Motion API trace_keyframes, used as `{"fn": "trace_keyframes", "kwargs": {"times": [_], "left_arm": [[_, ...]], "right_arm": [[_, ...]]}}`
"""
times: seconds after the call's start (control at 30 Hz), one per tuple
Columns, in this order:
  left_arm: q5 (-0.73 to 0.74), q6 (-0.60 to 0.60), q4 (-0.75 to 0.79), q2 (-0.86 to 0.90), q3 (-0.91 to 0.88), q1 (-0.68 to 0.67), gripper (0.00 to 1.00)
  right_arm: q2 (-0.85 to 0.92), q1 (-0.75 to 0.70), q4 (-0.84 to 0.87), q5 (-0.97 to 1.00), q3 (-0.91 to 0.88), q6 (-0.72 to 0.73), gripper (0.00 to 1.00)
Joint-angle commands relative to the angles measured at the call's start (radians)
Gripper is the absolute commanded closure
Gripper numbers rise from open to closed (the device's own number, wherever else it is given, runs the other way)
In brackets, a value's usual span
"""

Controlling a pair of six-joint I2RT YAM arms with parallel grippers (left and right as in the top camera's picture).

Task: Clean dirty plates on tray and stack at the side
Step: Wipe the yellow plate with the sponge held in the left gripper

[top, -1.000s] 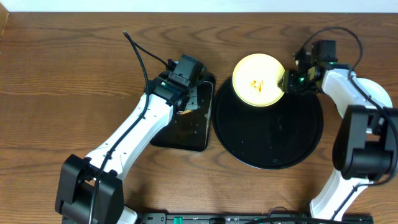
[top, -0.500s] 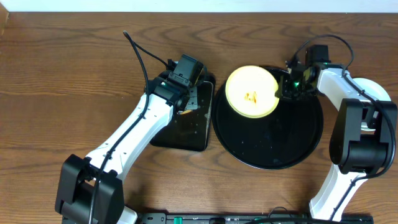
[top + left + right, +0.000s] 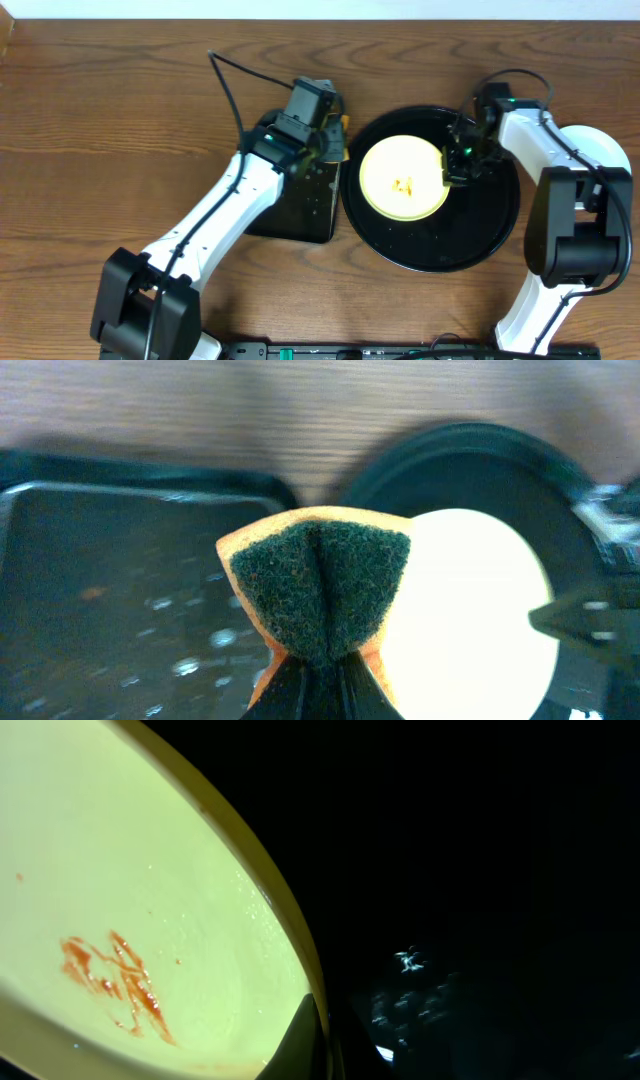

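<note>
A pale yellow plate with an orange-brown smear in its middle lies over the left half of the large round black tray. My right gripper is shut on the plate's right rim; the right wrist view shows the plate, its red smear, and the fingers pinching the rim. My left gripper is shut on an orange sponge with a dark green scouring face, held above the gap between the two trays, left of the plate. No mint-green plates are in view.
A smaller rectangular black tray, wet with droplets, lies left of the round tray under my left arm; it also shows in the left wrist view. Bare wooden table surrounds both trays.
My right gripper has carried the yellow plate down and left from the tray's far rim onto the tray. My left gripper with the sponge has shifted right, toward the plate.
</note>
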Motion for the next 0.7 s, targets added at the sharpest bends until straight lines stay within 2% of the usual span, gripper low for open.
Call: {"fn": "trace_keyframes", "kwargs": {"times": [0.0,0.13,0.47,0.67], "left_arm": [[0.081,0.009,0.045,0.045,-0.005,-0.05,0.92],[0.101,0.008,0.121,0.111,-0.005,-0.12,0.92],[0.119,-0.185,0.227,0.261,-0.005,-0.24,0.92],[0.136,-0.236,0.253,0.34,-0.005,-0.276,0.92]], "right_arm": [[-0.026,0.043,-0.011,0.045,-0.018,0.031,0.99],[-0.026,0.077,-0.011,0.045,-0.019,0.032,0.99],[-0.026,0.088,-0.012,0.045,-0.019,0.036,0.99],[-0.026,0.088,-0.015,0.045,-0.019,0.035,0.99]]}}
